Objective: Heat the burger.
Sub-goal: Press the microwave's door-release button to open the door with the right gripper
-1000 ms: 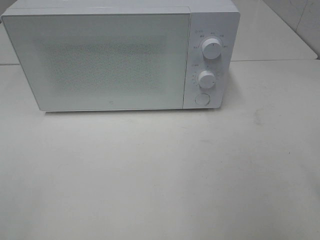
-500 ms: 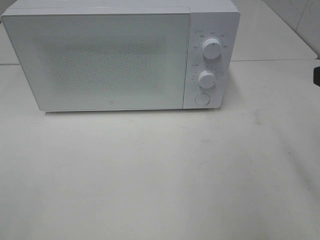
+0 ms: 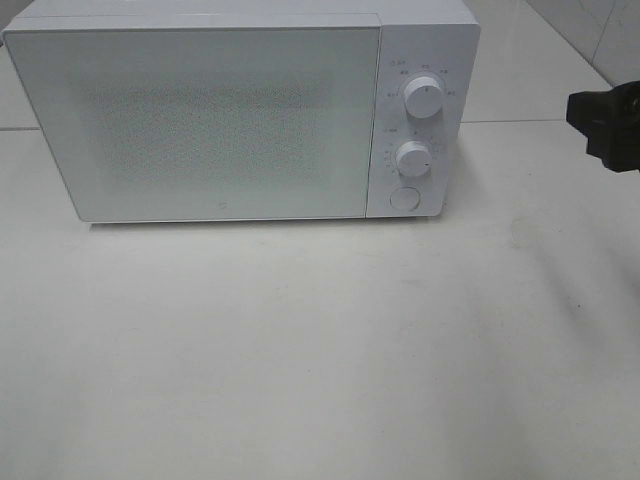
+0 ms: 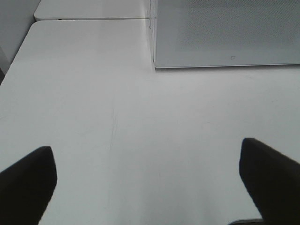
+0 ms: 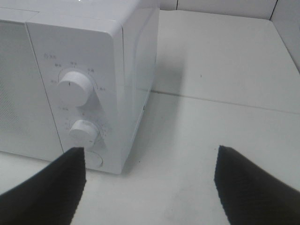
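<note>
Looking down from the high camera, I see the microwave [image 3: 220,120] shut on a pale bench [image 3: 320,350], with more white bench butted on behind. The right tool [image 3: 610,125] sits at the edge, level with the dials [image 3: 426,98], likely to work them. No burger in any view (inside, perhaps). Left wrist: left tool [image 4: 150,173] wide open, empty, over bare bench. Right wrist: jaws wide, empty, facing the button [image 5: 96,159].
</note>
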`<state>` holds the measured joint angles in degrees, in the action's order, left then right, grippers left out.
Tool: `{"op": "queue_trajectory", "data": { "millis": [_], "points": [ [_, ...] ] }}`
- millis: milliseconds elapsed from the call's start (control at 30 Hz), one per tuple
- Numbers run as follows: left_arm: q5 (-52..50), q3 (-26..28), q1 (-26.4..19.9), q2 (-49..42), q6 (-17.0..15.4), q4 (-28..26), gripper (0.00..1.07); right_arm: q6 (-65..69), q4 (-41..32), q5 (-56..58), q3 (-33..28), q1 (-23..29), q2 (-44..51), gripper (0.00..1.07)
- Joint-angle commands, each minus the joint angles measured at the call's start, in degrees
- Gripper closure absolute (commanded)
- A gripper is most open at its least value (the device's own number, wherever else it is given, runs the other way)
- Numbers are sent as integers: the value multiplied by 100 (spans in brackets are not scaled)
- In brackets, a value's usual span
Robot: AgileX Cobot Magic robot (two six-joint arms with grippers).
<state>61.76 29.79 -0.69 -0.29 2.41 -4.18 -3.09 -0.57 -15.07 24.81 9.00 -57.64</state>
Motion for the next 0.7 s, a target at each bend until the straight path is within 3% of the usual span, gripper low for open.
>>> {"op": "queue_trajectory", "data": {
  "millis": [33,67,233,433,700],
  "points": [
    [-52,-17,-17,-46,-40,6,9,11,-23,-1060,-201,-17,-372,31],
    [-52,-17,-17,-46,-40,6,9,6,-34,-1736,-332,-17,-619,31],
    [-52,-17,-17,-46,-40,6,9,-92,-533,-2974,-607,103,-1129,31],
    [-52,-17,-17,-46,-40,6,9,-1060,-2034,-4251,-745,1100,-1896,31],
    [-52,-17,-17,-46,-40,6,9,-1209,-2882,-5529,-745,1977,-2727,31]
  ]
}}
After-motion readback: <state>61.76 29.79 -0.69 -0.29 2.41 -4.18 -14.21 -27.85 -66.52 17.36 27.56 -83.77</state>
